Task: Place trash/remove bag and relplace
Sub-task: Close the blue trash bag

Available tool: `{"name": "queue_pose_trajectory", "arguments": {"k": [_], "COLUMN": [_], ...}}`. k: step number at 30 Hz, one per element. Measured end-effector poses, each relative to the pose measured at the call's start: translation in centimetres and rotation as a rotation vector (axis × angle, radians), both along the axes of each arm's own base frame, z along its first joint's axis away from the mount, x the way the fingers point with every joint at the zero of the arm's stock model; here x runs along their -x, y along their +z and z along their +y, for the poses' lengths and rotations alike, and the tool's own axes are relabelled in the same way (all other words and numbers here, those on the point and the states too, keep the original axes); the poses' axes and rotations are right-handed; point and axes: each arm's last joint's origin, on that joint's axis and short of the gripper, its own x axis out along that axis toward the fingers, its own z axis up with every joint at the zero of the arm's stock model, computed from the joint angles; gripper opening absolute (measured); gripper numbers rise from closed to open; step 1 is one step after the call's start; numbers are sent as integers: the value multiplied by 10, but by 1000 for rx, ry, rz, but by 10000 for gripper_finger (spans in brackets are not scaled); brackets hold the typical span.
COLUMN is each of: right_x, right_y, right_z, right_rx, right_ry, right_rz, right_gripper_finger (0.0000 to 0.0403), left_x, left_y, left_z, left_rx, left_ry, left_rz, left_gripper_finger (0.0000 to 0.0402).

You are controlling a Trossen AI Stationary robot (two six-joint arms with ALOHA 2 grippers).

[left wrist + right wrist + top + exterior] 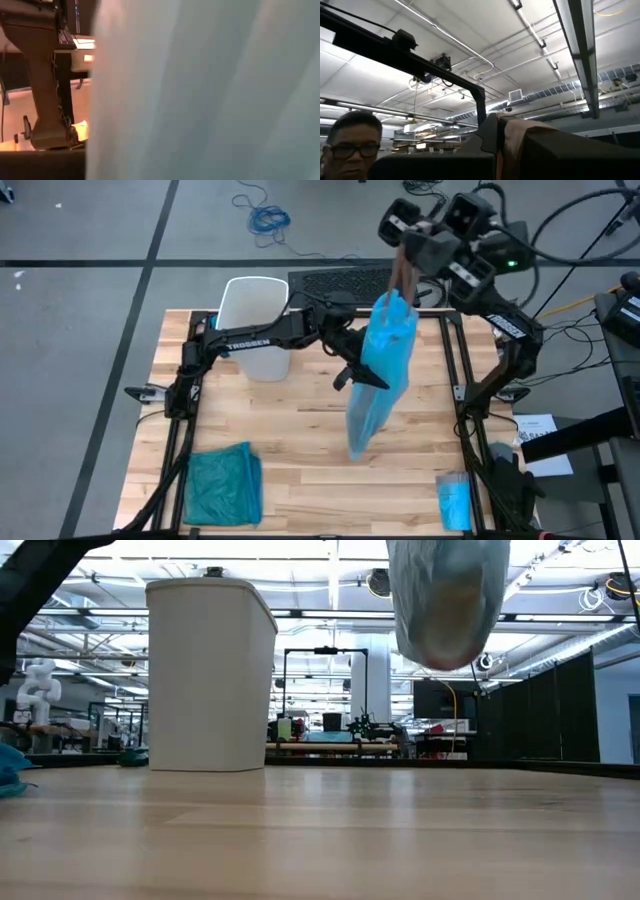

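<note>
The pale blue bag [380, 370] [402, 280] hangs over the middle of the table from my right gripper, which is raised high at the far right and shut on it. In the low view the bag's rounded lower end [445, 600] bulges above the tabletop. The trash is hidden. My left gripper [352, 365] reaches in level from the left and stands open at the bag's left side; in its wrist view the bag [210, 90] fills nearly the whole picture. The white bin [255, 325] stands upright on its base at the far left. My right gripper holds the bag by its brown straps, with its black fingers [400, 272] shut on them. The bag hangs below them as a long slack column, lifted clear of the table. My left gripper is close against the bag's left side; whether it touches I cannot tell.
A darker teal-green bag [222, 485] lies crumpled at the near left corner. A small folded blue packet [455, 500] lies at the near right. The wooden tabletop [290, 430] is bare between them. A person shows in the right wrist view [352, 145], beyond the table.
</note>
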Motion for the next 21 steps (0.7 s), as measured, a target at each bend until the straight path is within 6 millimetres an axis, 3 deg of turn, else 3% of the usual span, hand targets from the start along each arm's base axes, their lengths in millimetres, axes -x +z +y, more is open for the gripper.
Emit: {"name": "queue_pose_trajectory", "arguments": {"k": [13,16,21], "right_x": [-9,-10,-6], "right_y": [-6,-7,-4], "right_z": [-3,-3,-2], "right_rx": [-17,-19,-7], "right_ry": [-16,-18,-12], "right_rz": [71,84,26], "right_gripper_finger": [0,0,0], "left_x": [0,0,0], "left_y": [0,0,0], "left_z": [1,1,1], "left_rx": [-3,-3,-3], "left_ry": [25,25,25], "left_rz": [-2,-1,-2], "left_gripper_finger": [178,155,81]}}
